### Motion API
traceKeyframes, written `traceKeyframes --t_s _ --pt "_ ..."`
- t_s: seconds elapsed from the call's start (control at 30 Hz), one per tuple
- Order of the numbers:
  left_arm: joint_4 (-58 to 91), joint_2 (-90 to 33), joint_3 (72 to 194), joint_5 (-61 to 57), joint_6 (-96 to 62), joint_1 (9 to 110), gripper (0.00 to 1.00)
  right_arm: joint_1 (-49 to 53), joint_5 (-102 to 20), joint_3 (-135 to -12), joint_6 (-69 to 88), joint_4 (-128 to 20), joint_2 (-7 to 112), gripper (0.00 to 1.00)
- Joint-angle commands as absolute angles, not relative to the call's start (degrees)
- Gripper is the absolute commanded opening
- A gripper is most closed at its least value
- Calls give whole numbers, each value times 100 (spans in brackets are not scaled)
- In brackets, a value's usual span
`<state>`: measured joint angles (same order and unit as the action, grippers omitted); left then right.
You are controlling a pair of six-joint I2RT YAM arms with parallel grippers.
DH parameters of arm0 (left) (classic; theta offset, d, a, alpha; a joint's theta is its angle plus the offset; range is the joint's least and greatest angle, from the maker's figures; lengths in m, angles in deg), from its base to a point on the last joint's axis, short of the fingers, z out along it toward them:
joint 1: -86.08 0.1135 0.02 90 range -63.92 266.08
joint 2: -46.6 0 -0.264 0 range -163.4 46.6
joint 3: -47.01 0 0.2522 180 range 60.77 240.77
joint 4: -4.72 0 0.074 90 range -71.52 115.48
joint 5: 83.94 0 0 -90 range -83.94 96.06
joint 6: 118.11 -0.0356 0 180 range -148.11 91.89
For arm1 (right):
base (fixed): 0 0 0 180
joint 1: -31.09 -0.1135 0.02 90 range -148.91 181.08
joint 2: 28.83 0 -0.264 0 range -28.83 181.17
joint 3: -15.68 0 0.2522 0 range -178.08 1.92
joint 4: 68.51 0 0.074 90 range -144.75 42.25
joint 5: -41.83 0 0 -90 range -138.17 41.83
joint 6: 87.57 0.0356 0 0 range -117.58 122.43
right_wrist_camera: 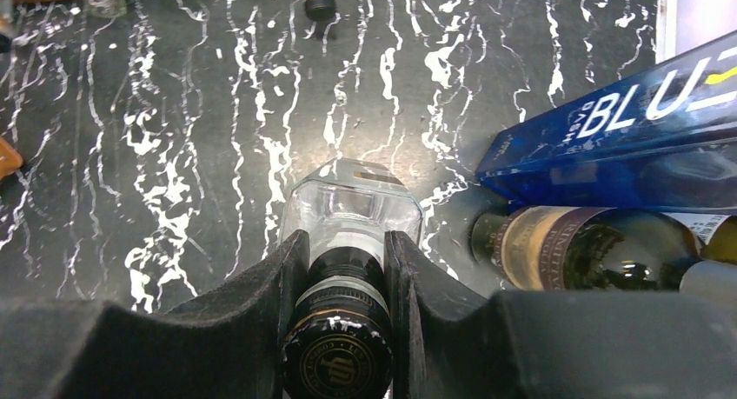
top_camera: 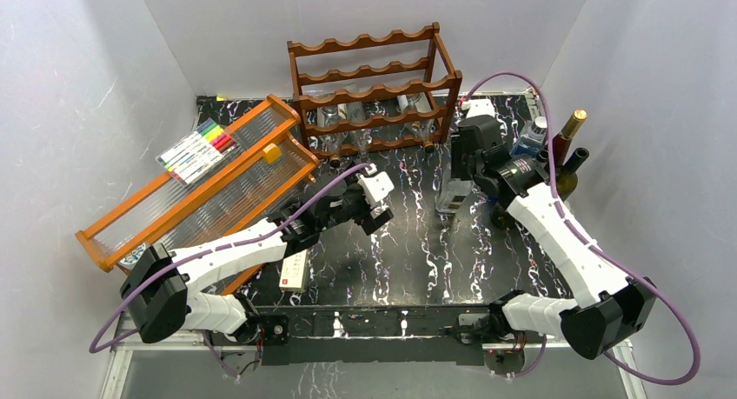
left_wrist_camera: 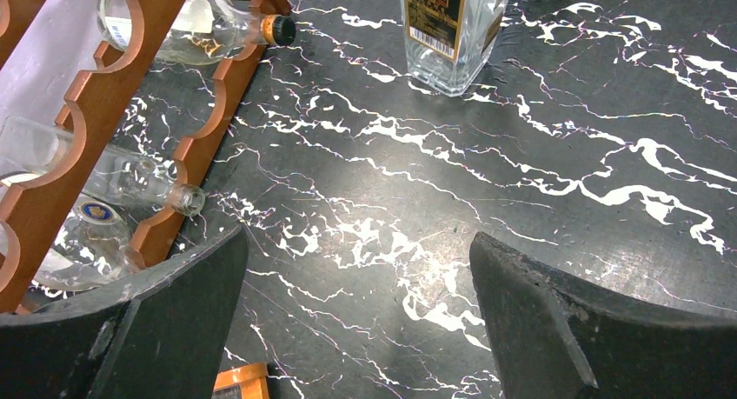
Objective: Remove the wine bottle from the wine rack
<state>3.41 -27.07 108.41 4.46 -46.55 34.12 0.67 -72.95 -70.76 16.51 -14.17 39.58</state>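
The wine bottle point(right_wrist_camera: 352, 206), clear and square-shouldered with a black cap, stands upright directly beneath the right claw point(right_wrist_camera: 346, 242). The claw's two fingers are clamped on its neck just under the cap. The base looks to be on the table point(right_wrist_camera: 174, 156), off the wine rack point(top_camera: 374, 95), which is ahead of the claw and a little to its left. So the lift-out seems done, and I judge the step in hand to be the set-down and release.

To do it well, make sure the base sits flat before the fingers part. Open them evenly so neither drags the neck sideways, then rise straight up until the cap is clear. Just beside the claw on its right are a blue bottle point(right_wrist_camera: 608, 147) and a dark bottle point(right_wrist_camera: 591, 251). A sideways retreat that way could knock them or tip the tall, narrow glass.

The left claw point(left_wrist_camera: 356, 251) hangs wide open and empty over the table, near the rack's lower front rail. The necks of the rack bottles point(left_wrist_camera: 187, 29) poke out beside it. It need do nothing.
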Motion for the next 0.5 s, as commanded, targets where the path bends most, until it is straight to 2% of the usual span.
traceKeyframes --t_s 0.0,0.47 --pt "176 -2477 10995 492 -4692 3387 98 472 -7347 -7476 1467 -2319 4004 0" --pt "236 -2498 11013 554 -4753 3359 98 1704 -6581 -7801 1184 -2518 4595 0"
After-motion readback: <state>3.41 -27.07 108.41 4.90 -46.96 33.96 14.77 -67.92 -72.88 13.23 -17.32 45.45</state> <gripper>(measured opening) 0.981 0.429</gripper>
